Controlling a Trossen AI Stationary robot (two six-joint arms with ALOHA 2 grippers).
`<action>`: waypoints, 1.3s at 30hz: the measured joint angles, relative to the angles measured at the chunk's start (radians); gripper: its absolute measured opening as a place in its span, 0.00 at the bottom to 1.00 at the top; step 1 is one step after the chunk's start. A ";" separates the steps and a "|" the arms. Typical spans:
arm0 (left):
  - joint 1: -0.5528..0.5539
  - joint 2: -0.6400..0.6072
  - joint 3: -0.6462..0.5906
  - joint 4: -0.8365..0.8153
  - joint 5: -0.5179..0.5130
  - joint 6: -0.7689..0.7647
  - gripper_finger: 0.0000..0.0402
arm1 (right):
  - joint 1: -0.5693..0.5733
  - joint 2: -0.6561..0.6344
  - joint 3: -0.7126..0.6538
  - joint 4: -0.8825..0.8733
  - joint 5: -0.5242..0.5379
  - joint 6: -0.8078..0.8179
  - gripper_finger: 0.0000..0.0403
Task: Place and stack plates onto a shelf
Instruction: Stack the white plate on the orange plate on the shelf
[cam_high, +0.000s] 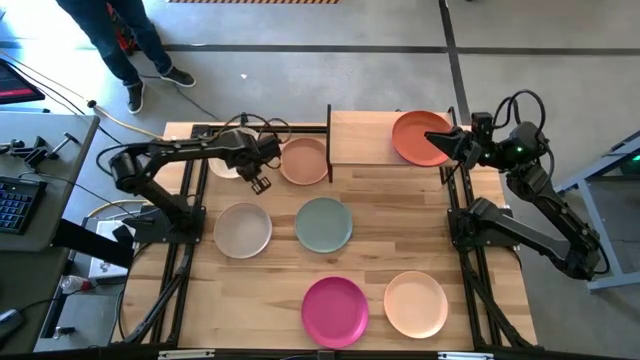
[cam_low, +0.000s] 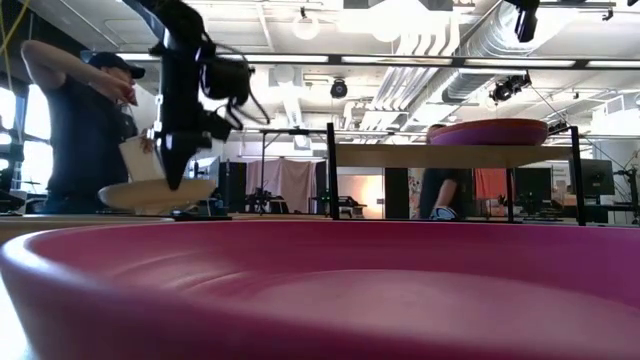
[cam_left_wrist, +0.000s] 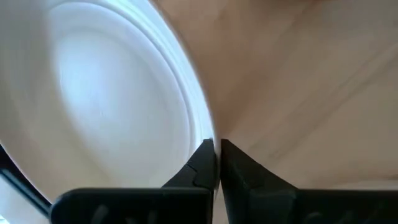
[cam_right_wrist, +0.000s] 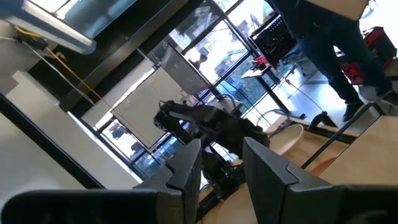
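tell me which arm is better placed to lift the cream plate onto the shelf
Left. Its hand is shut on the rim of the cream plate at the table's far left. The right hand is open by the rust-orange plate on the shelf.

One plate (cam_high: 421, 138) sits on the shelf (cam_high: 362, 138) at the back. Another plate (cam_high: 305, 161) lies left of the shelf. Four plates lie in front on the worktop (cam_high: 400, 225).
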 joint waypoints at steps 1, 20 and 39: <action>0.000 -0.017 0.012 -0.007 -0.002 0.008 0.00 | 0.000 0.000 0.000 0.000 0.000 -0.011 0.25; -0.090 -0.215 0.319 -0.074 -0.112 0.263 0.00 | 0.000 0.000 0.000 0.012 0.095 -0.018 0.25; -0.344 -0.216 0.478 -0.067 -0.352 0.620 0.00 | 0.000 0.022 0.000 0.308 0.114 -0.006 0.43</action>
